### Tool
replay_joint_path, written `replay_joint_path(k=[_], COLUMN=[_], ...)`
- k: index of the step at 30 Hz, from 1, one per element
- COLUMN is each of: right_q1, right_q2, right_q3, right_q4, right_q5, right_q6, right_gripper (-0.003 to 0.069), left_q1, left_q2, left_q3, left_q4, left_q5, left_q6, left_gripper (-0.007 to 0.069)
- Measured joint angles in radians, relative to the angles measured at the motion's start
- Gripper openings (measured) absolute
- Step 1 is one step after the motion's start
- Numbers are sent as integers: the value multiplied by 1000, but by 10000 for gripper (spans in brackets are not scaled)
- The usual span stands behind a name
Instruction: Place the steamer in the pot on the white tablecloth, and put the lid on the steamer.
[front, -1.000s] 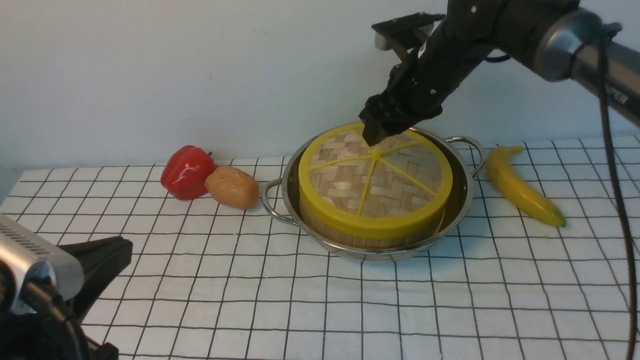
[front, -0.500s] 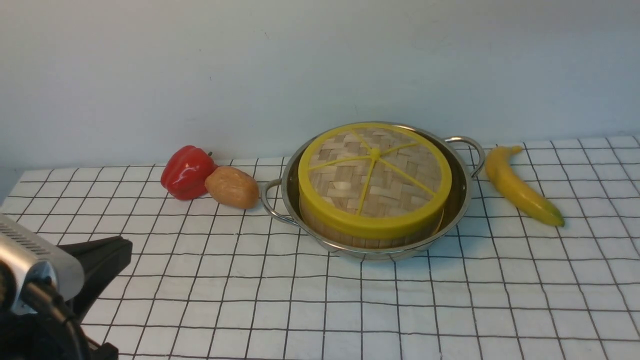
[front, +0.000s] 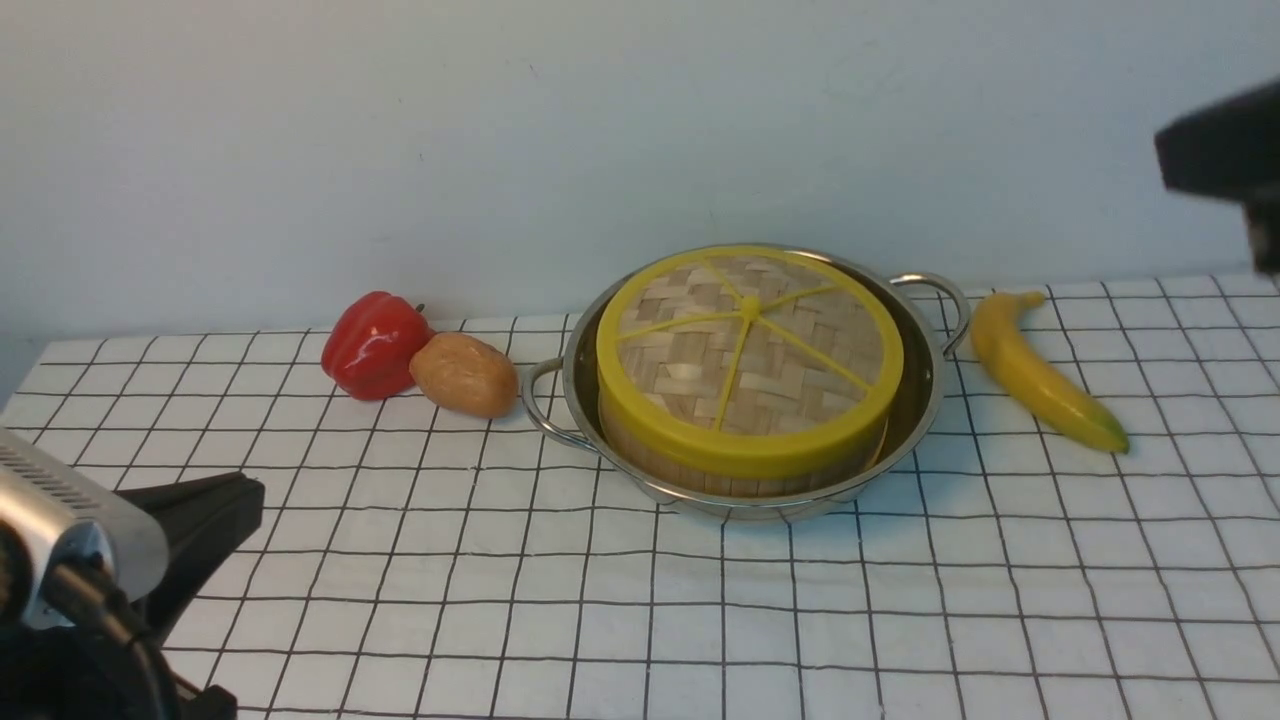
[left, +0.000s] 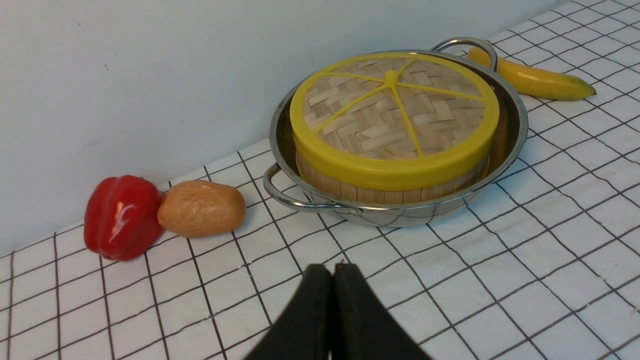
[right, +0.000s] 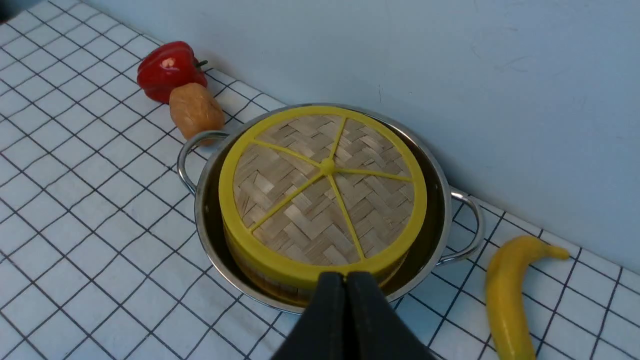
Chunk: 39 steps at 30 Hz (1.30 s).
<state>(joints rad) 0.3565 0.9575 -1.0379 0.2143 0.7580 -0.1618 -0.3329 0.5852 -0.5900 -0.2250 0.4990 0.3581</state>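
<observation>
Both pincers, left pincer (left: 332, 280) and right pincer (right: 346, 287), were pressed together, empty, well clear of the flat woven-bamboo yellow-rimmed lid (front: 750, 345), seated on the round bamboo steamer (front: 735, 475) inside the shiny steel two-handled pot (front: 925, 395) on the white grid-lined tablecloth (front: 640, 620); no reach seemed left.

Lid (front: 750, 350) atop steamer (front: 735, 468) in pot (front: 915, 400) on white tablecloth (front: 900, 600).
</observation>
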Motion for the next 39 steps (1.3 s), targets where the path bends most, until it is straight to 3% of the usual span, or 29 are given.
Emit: replay_joint_path(k=[3, 7, 27, 34, 39], right_q1=[0, 0, 0, -31, -143], right_q2=[-92, -120, -125, -192, -377], right_q3=[247, 413, 440, 450, 450], right_q4=[13, 15, 13, -223, -239], right_q5=[-198, -305, -375, -391, -396], right_q6=[0, 0, 18, -143, -154], right_gripper=[-13, -11, 6, 22, 38], left_q1=[0, 0, 0, 0, 0], left_q2=[0, 0, 0, 0, 0], left_q3=[0, 0, 0, 0, 0], left_q4=[0, 0, -2, -2, -2], left_q5=[0, 0, 5, 6, 6], left_q6=[0, 0, -8, -8, -8], left_gripper=[-8, -8, 4, 22, 27])
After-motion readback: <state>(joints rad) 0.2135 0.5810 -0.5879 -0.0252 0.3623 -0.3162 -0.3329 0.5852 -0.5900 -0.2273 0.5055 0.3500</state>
